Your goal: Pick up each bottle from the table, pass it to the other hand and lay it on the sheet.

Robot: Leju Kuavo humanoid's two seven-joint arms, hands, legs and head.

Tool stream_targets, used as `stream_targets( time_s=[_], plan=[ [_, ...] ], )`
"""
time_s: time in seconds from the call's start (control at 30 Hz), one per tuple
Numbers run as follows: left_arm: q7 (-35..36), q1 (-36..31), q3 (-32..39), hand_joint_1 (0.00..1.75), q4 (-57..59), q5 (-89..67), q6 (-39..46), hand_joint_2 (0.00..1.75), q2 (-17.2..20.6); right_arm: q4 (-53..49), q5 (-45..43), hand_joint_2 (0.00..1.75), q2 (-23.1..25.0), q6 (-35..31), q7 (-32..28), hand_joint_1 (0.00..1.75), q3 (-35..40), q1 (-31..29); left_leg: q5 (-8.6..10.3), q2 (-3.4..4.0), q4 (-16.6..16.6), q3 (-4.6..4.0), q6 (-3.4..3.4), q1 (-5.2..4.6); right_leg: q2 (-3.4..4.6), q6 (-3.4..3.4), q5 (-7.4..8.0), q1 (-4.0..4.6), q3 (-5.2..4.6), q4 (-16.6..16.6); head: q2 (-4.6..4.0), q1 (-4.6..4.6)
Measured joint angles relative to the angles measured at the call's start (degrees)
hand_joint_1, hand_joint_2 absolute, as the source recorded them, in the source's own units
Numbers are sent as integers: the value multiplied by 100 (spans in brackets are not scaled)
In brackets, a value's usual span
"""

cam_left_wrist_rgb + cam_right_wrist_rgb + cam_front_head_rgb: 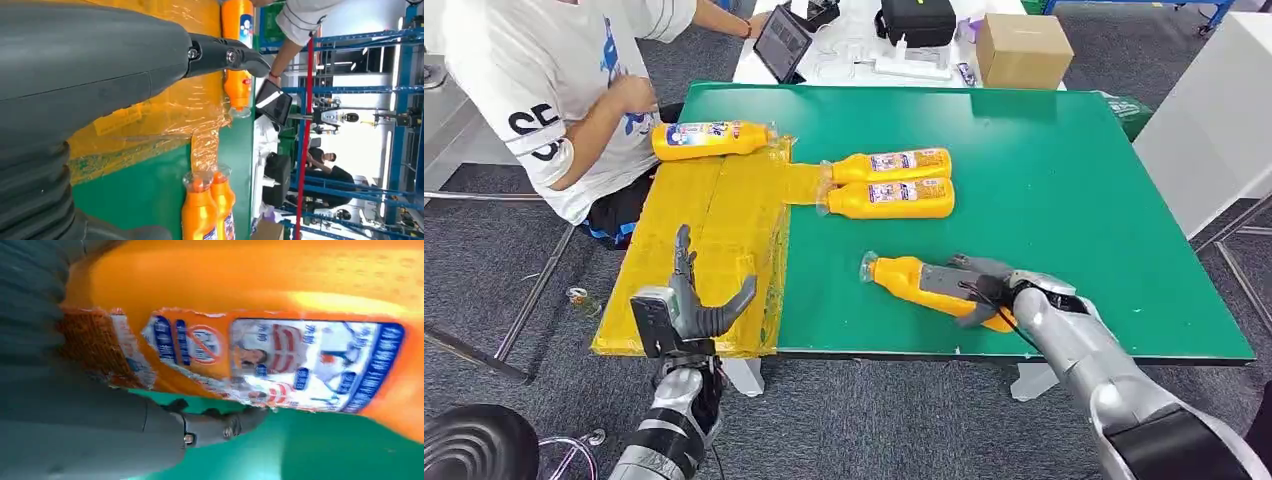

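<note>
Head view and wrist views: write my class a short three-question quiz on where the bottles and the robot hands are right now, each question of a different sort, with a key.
1. True or false: one orange bottle already lies on the yellow sheet.
2. How many bottles lie on the green table off the sheet? A) one B) two C) three
3. Fill in: the right robot hand is open at the ____ bottle, while the left robot hand hovers empty over the sheet.

Key
1. True: it lies at the sheet's far edge, near the seated person.
2. C: a touching pair plus the one at the right hand.
3. Nearest.
</note>
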Motion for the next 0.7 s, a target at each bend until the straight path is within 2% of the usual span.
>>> stream_targets(
  time_s=[0.2,0.23,0.27,0.3,0.33,0.4,0.7],
  plan=[
    [-4,15,2,0,0,0,-15,175,0,-418,-131,175,-280,59,138,2,392,7,0,1,0,-17,0,1,0,0,0,1,-20,1,0,2],
    [-7,17,2,0,0,0,-20,175,0,-464,-158,175,-313,59,162,26,453,7,0,2,0,-18,0,1,0,0,0,1,-22,1,0,0],
    [-7,17,2,0,0,0,-26,175,0,-497,-175,175,-328,59,173,138,506,7,0,3,0,-19,0,1,1,0,0,1,-24,1,0,2],
    [-7,16,2,0,0,0,-39,175,0,-527,-180,175,-355,59,186,162,556,9,0,3,0,-21,0,1,1,0,0,1,-26,1,0,2],
    [-7,17,2,0,0,0,-50,175,0,-549,-184,175,-376,53,192,162,597,12,0,2,0,-25,0,1,1,0,0,1,-27,1,0,2],
    [-7,16,2,0,7,0,-52,175,0,-564,-190,175,-387,24,212,175,661,28,0,2,0,-27,0,1,0,0,0,1,-31,1,0,4],
    [-11,16,4,0,70,-11,-68,175,-20,-571,-319,175,-418,-94,234,175,910,52,0,3,0,-29,0,1,1,0,0,1,-33,1,0,2]
  ],
)
